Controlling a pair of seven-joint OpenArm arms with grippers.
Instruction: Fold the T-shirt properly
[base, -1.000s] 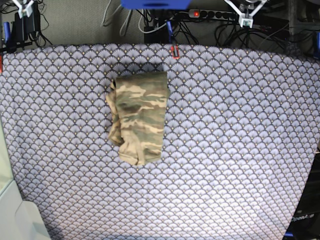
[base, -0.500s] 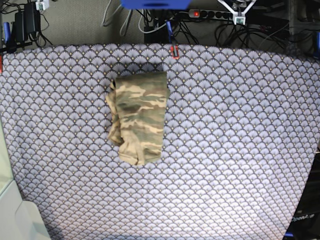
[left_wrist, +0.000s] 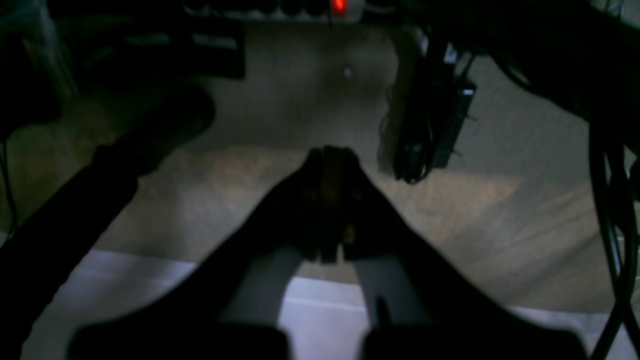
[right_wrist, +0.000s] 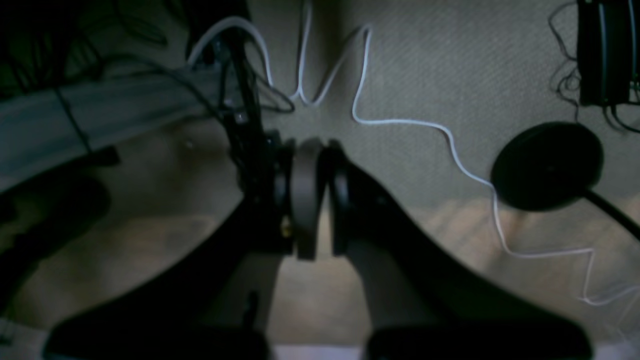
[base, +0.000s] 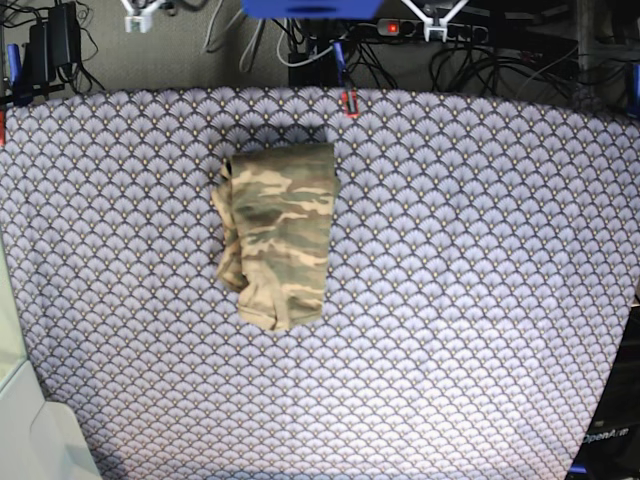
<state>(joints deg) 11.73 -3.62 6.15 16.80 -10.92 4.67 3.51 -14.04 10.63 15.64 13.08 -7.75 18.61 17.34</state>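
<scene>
The T-shirt (base: 278, 235), in camouflage print, lies folded into a narrow upright bundle on the purple scallop-patterned table cloth (base: 470, 300), left of centre. Both arms are pulled back past the table's far edge. Only the white tip of my right gripper (base: 140, 18) shows at the top left of the base view, and that of my left gripper (base: 437, 22) at the top right. In the left wrist view my left gripper (left_wrist: 330, 160) is shut with nothing in it, above the floor. My right gripper (right_wrist: 307, 150) has its pads pressed together, also empty. Neither wrist view shows the T-shirt.
A red clip (base: 348, 103) sits on the table's far edge. Behind it are a power strip with a red light (base: 392, 27) and tangled cables. On the floor lie a white cable (right_wrist: 450, 145) and a black round base (right_wrist: 547, 165). A white object (base: 40, 440) stands at the front left corner.
Along the top edge of the base view, my right gripper's tip has slid to the right and my left gripper's tip to the left and up. The T-shirt has not moved.
</scene>
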